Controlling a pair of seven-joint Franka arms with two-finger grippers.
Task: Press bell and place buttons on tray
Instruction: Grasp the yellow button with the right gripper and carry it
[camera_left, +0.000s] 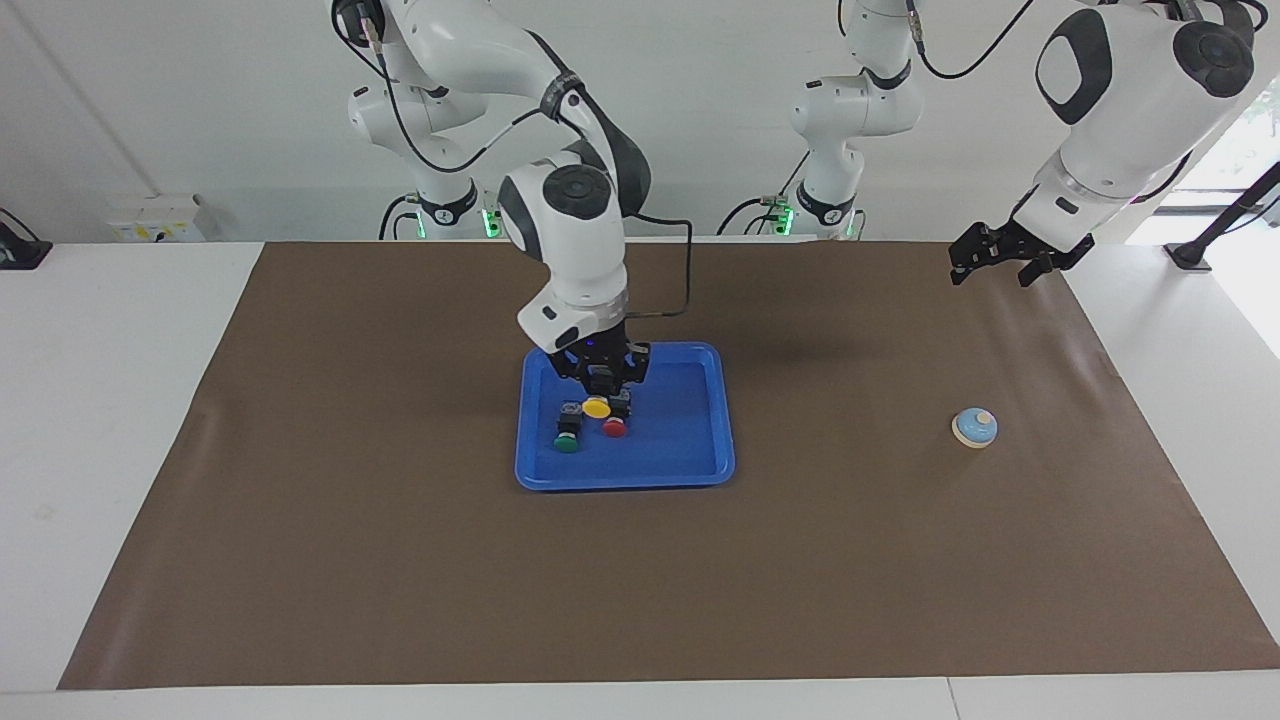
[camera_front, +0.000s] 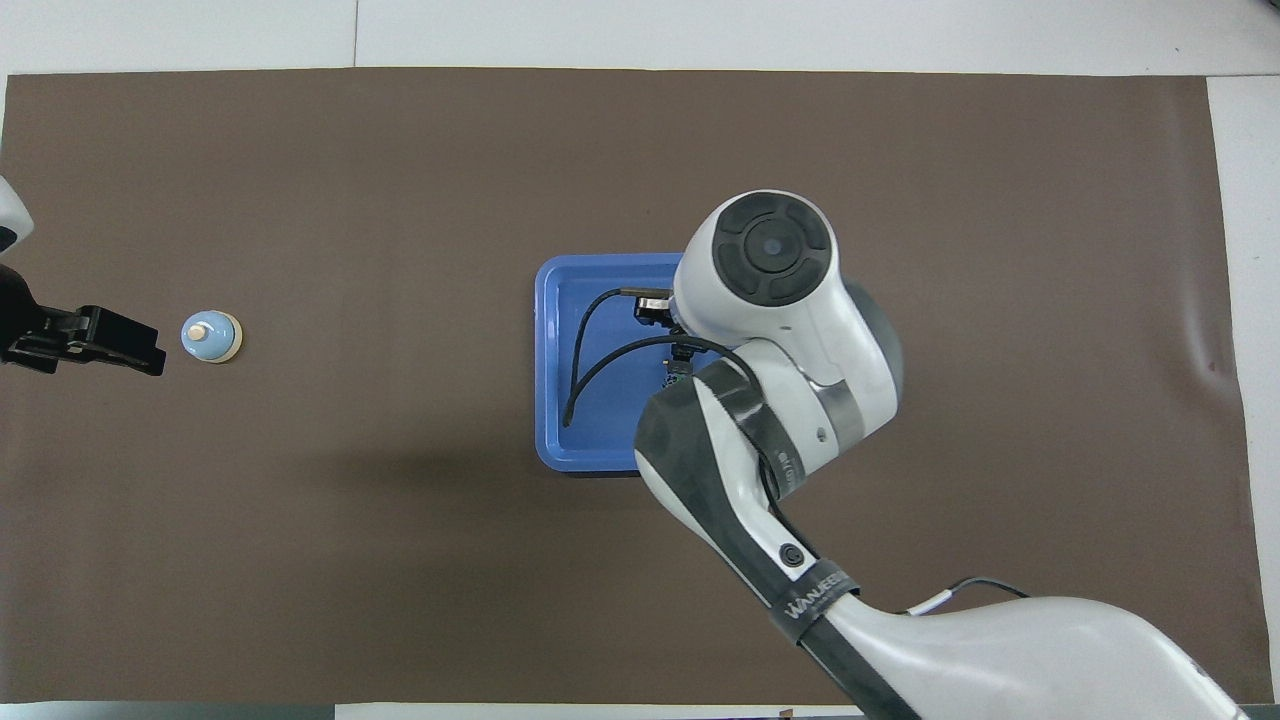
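The blue tray (camera_left: 680, 460) (camera_front: 560, 330) lies mid-table on the brown mat. The green button (camera_left: 566, 438) and the red button (camera_left: 614, 424) lie in it. My right gripper (camera_left: 598, 392) is over the tray, shut on the yellow button (camera_left: 597, 407), held above the other two. In the overhead view the right arm hides the buttons. The light blue bell (camera_left: 975, 427) (camera_front: 210, 337) stands toward the left arm's end. My left gripper (camera_left: 1000, 262) (camera_front: 110, 342) waits raised beside the bell.
The brown mat (camera_left: 400, 560) covers most of the white table. The right arm's wrist and forearm (camera_front: 770, 330) hang over most of the tray.
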